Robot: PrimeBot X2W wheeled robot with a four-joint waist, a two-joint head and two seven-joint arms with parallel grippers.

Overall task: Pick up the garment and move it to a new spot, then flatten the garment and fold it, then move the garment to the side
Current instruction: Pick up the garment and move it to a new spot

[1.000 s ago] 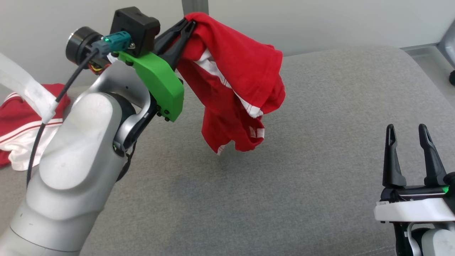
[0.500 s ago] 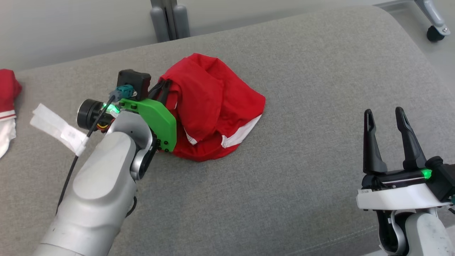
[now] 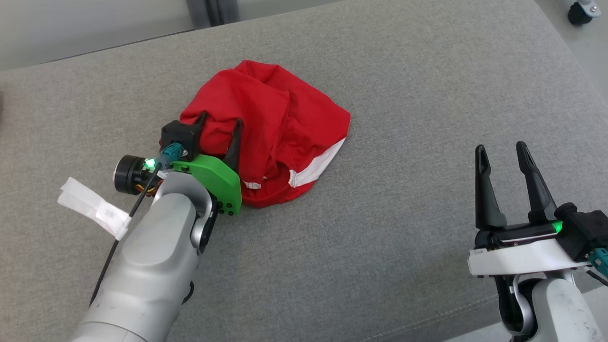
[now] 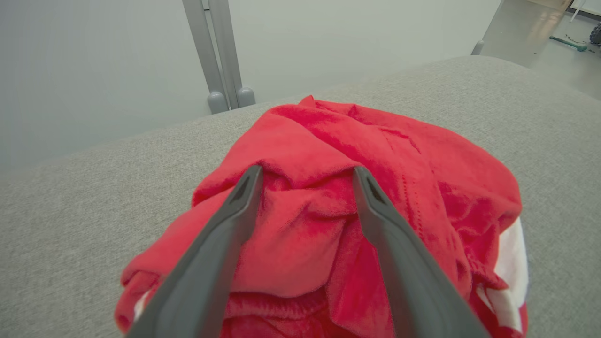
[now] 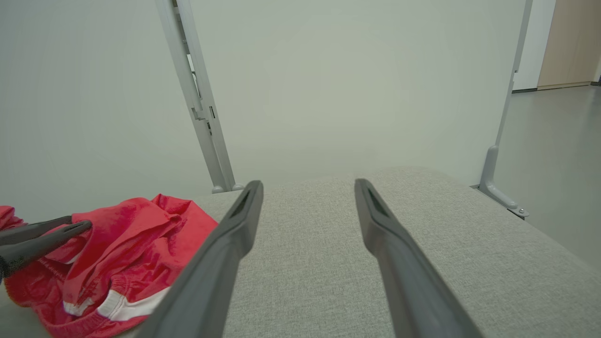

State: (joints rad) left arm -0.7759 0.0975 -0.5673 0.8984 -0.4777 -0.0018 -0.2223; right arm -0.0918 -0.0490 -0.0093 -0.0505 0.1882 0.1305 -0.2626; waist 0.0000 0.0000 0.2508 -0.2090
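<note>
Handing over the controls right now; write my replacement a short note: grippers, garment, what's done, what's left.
Left gripper: open, fingers straddling a fold of the crumpled red fabric garment with white stripes.
Right gripper: open, holding nothing, off to the right over the grey fabric surface.
Done: garment lies in a heap mid-surface.
Left: flatten, fold, move aside.

A grey fabric-covered table top spreads wide. Behind its far edge, paired grey metal posts (image 4: 205,51) rise against a pale wall (image 5: 352,84). A black wheel (image 3: 576,14) stands off its far right corner.
</note>
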